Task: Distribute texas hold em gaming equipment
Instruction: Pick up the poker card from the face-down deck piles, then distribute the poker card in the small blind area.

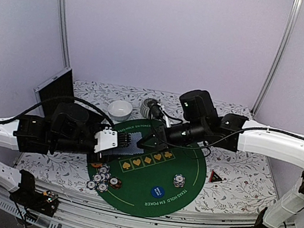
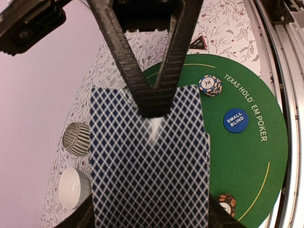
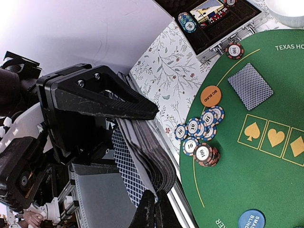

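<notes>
The floral-clothed desk (image 1: 237, 162) carries a big green mat (image 1: 133, 196), and both arms meet above its far-left edge. The left pincer (image 1: 117, 142) stands half wide, clamped across the sides of the deck (image 3: 142, 166), which it holds up flat, backs upward, seemingly so the other arm can peel from it. The right pincer (image 2: 152, 102) is closed tight on the far edge of the top card (image 2: 142, 190), ready, I'd guess, to draw it off toward a seat. One dealt card (image 3: 250, 85) lies face down on the mat. Nearer the arms sit a chip pile (image 3: 199, 135), an orange button (image 3: 210, 95), a blue button (image 2: 236, 120), and, off the mat, the small triangle (image 1: 216, 177).
</notes>
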{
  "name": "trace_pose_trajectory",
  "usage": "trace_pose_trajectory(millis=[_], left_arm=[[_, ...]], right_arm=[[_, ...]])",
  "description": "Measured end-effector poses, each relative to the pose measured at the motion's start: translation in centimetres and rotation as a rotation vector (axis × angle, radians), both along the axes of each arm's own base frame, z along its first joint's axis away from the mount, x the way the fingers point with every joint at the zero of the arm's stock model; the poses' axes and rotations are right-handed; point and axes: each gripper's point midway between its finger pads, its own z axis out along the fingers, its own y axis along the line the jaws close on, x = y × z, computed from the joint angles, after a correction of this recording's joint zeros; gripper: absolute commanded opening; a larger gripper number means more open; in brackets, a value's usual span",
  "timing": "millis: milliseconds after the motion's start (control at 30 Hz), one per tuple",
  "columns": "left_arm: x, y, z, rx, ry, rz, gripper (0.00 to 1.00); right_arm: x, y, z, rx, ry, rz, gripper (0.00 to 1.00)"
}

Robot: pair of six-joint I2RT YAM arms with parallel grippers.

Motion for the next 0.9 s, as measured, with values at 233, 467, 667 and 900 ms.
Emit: trace_pose_trajectory(millis=[233, 467, 667, 900], left_arm=[[0.1, -0.2, 0.3, -0.014, -0.007, 0.0, 0.57], [0.0, -0.2, 0.3, -0.013, -0.004, -0.005, 0.56], [-0.1, -0.3, 0.3, -0.014, 0.0, -0.011, 0.56], [-0.2, -0.3, 0.3, -0.016, 0.003, -0.018, 0.56]], right_arm=[[-0.6, -1.1, 2.6, 0.038, -0.03, 0.003, 0.02], [-0.3, -3.1, 6.3, 0.109, -0.081, -0.026, 0.02], [1.2, -6.0, 6.9, 0.128, -0.102, -0.103, 0.02], [7.5, -14.3, -0.6, -0.007, -0.024, -0.391, 0.02]])
